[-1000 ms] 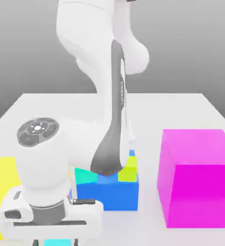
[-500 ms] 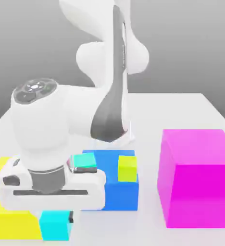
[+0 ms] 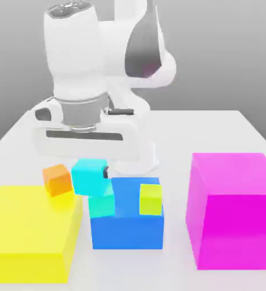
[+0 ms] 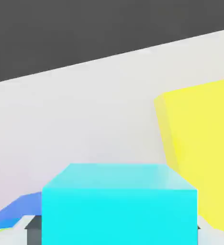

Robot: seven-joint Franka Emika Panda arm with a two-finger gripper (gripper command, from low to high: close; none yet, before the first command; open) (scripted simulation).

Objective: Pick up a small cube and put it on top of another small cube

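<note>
The white two-finger gripper is clenched on the small bright cyan cube, held in the air just above the small teal cube. The teal cube rests on the large blue block (beside a small lime-green cube). A small orange cube and a large yellow block lie toward the exterior view's left, a large magenta block toward its right.

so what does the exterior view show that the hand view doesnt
Exterior view alone: the teal cube and lime cube sitting on the blue block, the orange cube, the magenta block and the arm. Hand view alone: the cyan cube's face close up, filling the foreground. Both: the cyan cube held off the table, the yellow block and some blue.
</note>
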